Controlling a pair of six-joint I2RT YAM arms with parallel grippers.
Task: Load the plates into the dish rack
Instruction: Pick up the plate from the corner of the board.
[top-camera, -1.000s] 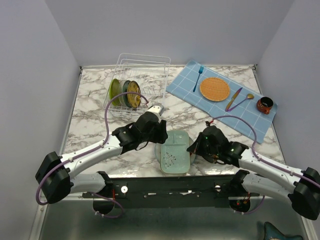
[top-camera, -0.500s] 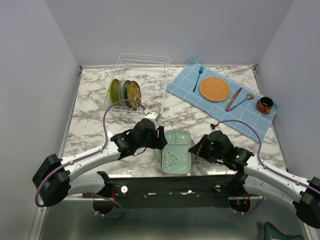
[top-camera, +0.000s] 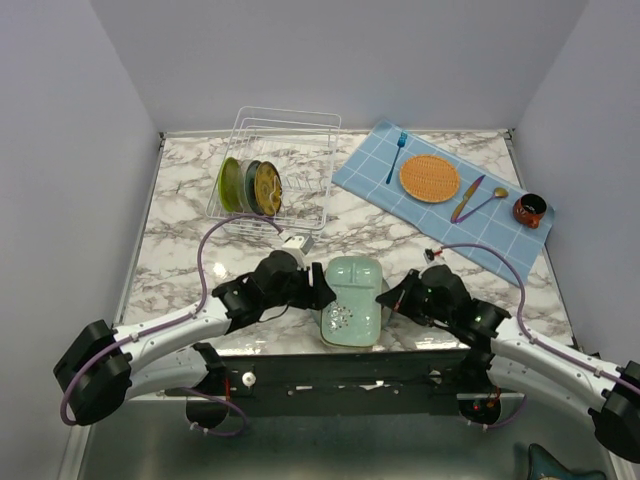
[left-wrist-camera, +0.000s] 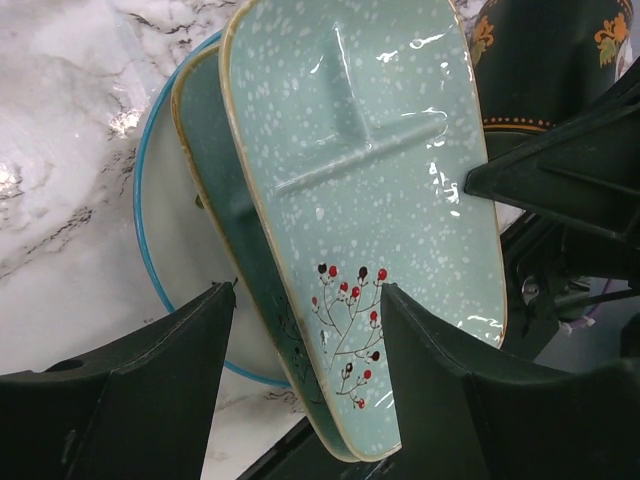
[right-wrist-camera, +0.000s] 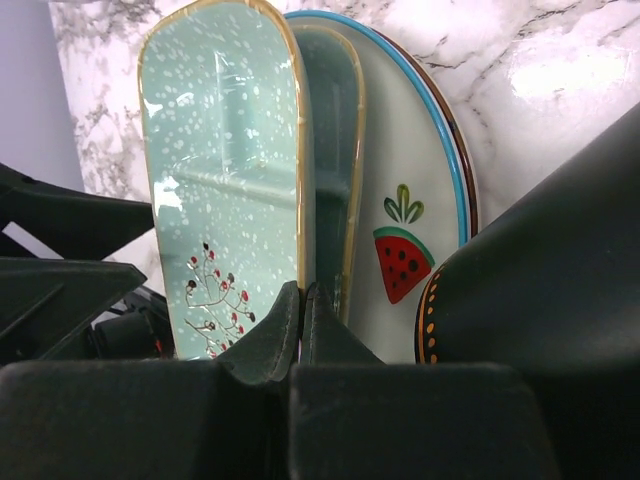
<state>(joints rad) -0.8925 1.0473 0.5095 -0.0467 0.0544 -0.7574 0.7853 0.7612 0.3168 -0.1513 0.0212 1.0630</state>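
The top mint-green plate (top-camera: 350, 292) (left-wrist-camera: 370, 170) (right-wrist-camera: 215, 170) lies nearly flat at the table's near side, over a second mint-green plate (right-wrist-camera: 335, 120) (left-wrist-camera: 215, 170) and a white watermelon plate (right-wrist-camera: 405, 240). My left gripper (top-camera: 318, 288) (left-wrist-camera: 308, 288) is open, its jaws astride the top plate's left edge. My right gripper (top-camera: 390, 297) (right-wrist-camera: 302, 290) is shut, its tips wedged at the top plate's rim, between it and the plate below. The white wire dish rack (top-camera: 310, 170) at the back left holds three upright plates (top-camera: 250, 187).
A black decorated mug (left-wrist-camera: 540, 60) (right-wrist-camera: 500, 330) sits right beside the plate stack, by my right gripper. A blue checked cloth (top-camera: 370, 175) at the back right carries an orange woven mat (top-camera: 430, 178), a fork (top-camera: 397, 155), other cutlery and a small cup (top-camera: 530, 210).
The top mint-green plate still lies nearly flat. My left gripper has moved a little down and toward the table's near side and opened wider. My right gripper stayed shut.
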